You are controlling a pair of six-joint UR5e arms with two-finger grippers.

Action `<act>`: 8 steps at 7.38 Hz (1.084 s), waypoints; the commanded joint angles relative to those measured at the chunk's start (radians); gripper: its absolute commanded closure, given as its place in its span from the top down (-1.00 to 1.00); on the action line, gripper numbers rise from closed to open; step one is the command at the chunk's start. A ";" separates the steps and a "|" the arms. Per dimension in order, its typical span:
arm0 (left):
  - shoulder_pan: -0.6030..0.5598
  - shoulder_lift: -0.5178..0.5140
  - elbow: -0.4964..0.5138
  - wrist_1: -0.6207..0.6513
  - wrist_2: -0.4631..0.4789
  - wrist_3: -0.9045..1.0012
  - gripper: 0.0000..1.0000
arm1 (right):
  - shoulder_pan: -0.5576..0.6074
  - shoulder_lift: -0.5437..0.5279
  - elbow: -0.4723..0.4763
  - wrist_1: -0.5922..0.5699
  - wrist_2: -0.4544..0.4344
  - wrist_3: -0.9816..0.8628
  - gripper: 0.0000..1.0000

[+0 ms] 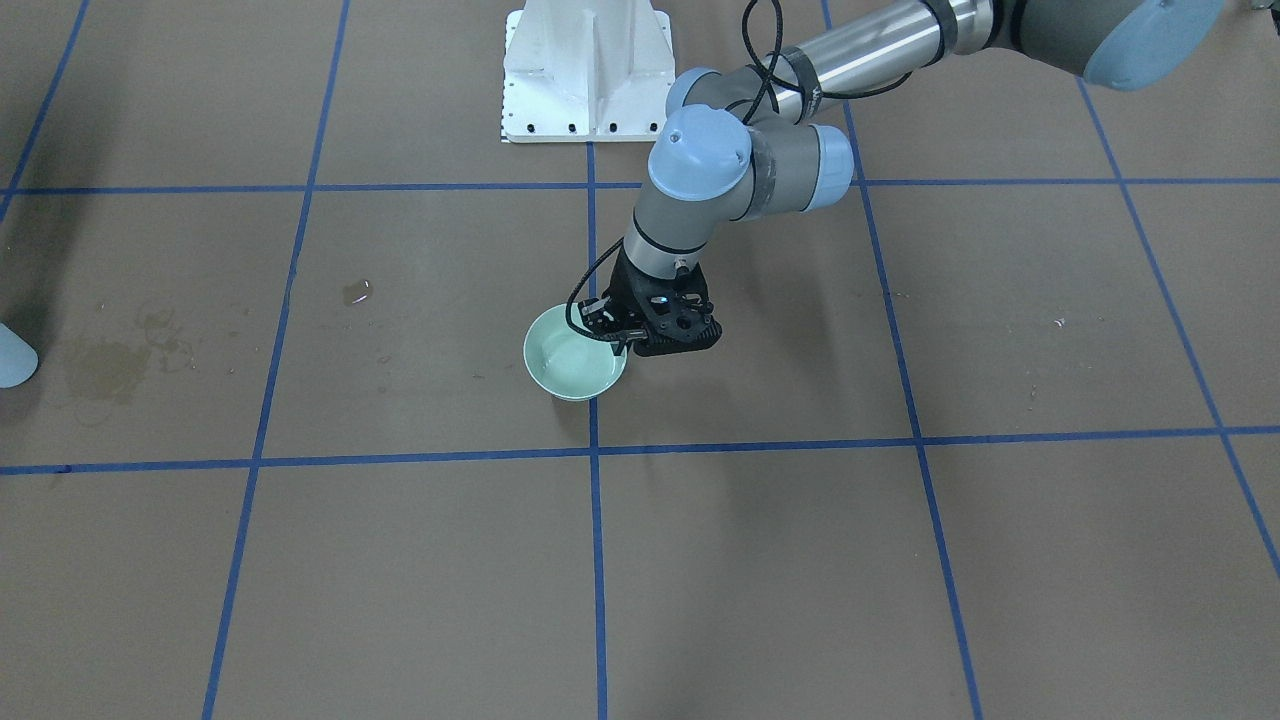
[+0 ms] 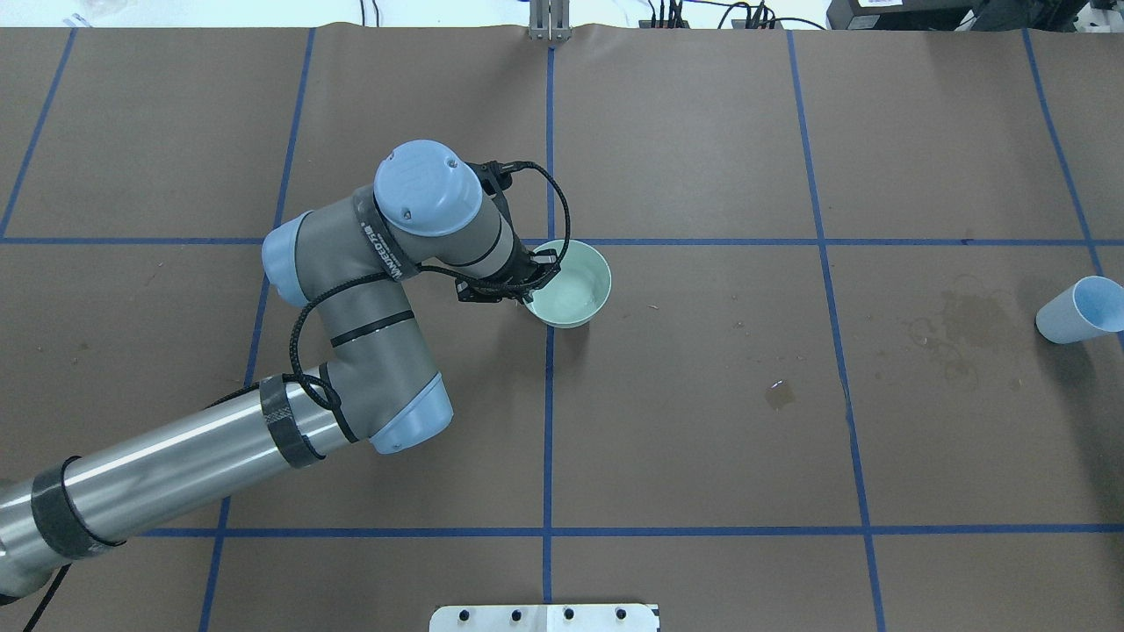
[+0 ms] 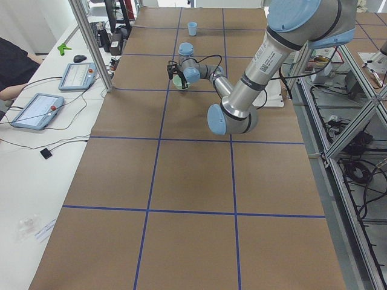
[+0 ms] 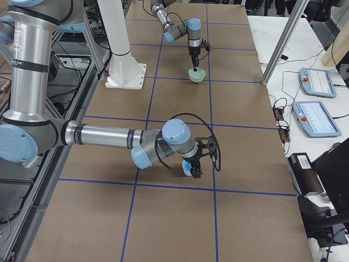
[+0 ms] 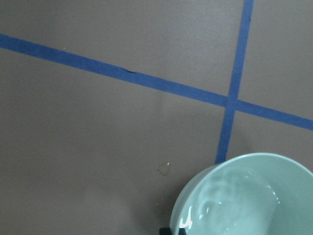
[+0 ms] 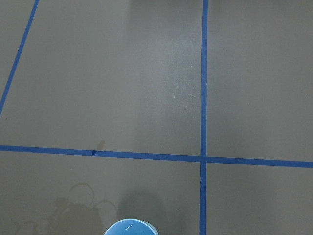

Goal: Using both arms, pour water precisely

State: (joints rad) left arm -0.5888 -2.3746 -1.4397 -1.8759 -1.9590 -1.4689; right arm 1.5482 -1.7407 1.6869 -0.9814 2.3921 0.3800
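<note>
The table [image 1: 420, 560] is lit evenly and brightly from above, and only soft shadows are cast beneath the left arm [image 2: 386, 254] and beside the bowl [image 1: 575, 362]. Small white glints are seen on the water [image 5: 230, 198] in the left wrist view; all views are rendered sharp.

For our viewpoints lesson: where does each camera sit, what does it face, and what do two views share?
Front-facing: across the table, facing the pedestal; left arm on right, left gripper at the bowl's rim.
Overhead: behind the pedestal, looking down; left arm on left.
Exterior left: table's end; left arm near.
Exterior right: opposite end; right arm near, by the cup.
Left wrist: down onto the bowl.
Right wrist: down onto the cup's rim.
Shared: front-facing and overhead both show the bowl.
</note>
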 commanded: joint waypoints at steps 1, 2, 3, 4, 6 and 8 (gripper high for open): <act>-0.118 -0.003 -0.079 0.111 -0.119 0.050 -1.00 | -0.011 -0.002 0.011 -0.060 0.012 -0.001 0.98; -0.175 0.011 -0.109 0.165 -0.174 0.162 -1.00 | -0.035 -0.003 0.007 -0.068 0.012 -0.032 0.98; -0.204 0.096 -0.160 0.175 -0.184 0.246 -1.00 | -0.036 -0.003 0.005 -0.115 0.006 -0.106 0.98; -0.254 0.185 -0.213 0.172 -0.201 0.344 -1.00 | -0.030 0.000 0.011 -0.211 0.004 -0.181 0.98; -0.385 0.350 -0.271 0.164 -0.306 0.549 -1.00 | -0.007 0.056 0.013 -0.398 -0.001 -0.333 0.99; -0.492 0.484 -0.272 0.146 -0.368 0.762 -1.00 | 0.016 0.101 0.013 -0.575 -0.007 -0.467 0.99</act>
State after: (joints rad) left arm -1.0151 -1.9789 -1.7065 -1.7170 -2.2906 -0.8410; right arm 1.5460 -1.6684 1.6987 -1.4403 2.3880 0.0043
